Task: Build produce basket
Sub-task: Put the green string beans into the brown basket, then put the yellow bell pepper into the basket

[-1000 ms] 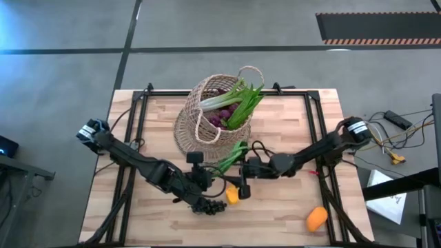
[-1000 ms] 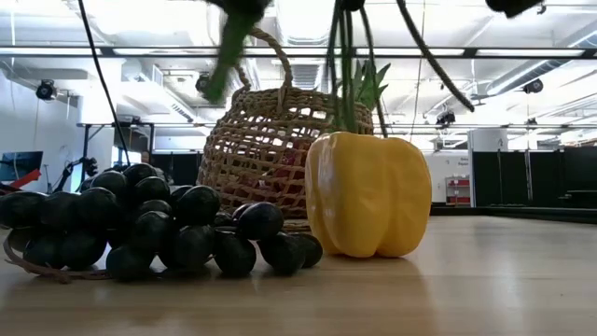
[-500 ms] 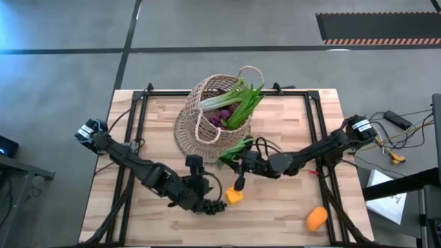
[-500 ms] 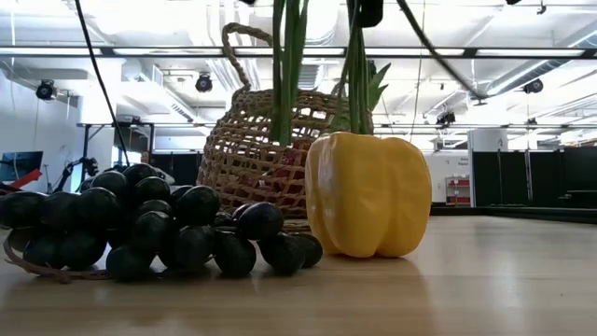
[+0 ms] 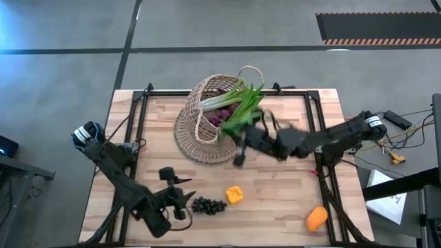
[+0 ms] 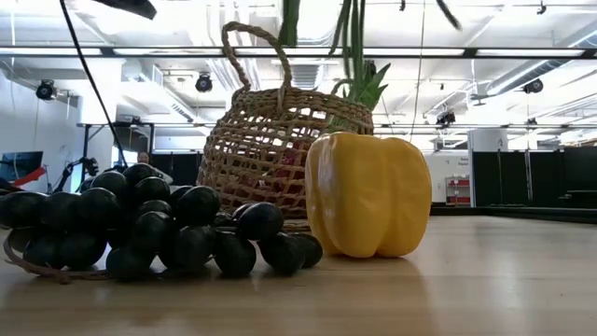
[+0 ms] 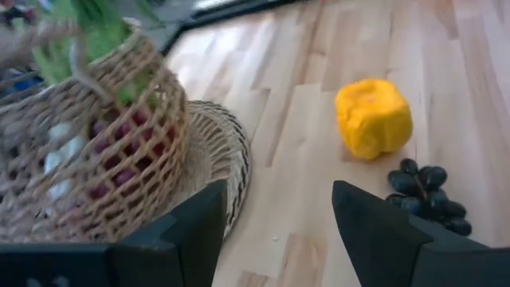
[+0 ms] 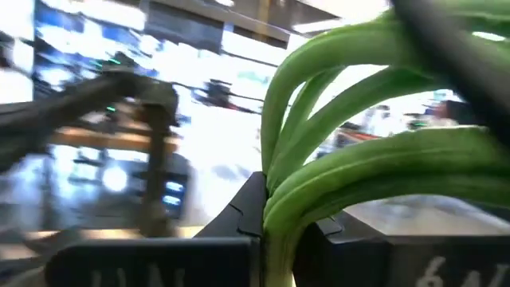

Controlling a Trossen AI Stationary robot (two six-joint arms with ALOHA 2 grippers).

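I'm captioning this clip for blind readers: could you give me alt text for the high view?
Seen from above, the right gripper carries green onions beside the wicker basket, which already holds greens and round purple vegetables. The left gripper, open, sits near black grapes and a yellow pepper; an orange lies apart.

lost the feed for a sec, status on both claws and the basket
Right claw shut on green onions, beside basket. Left claw open, empty, near black grapes. Yellow pepper, orange on table. Nothing blocking.
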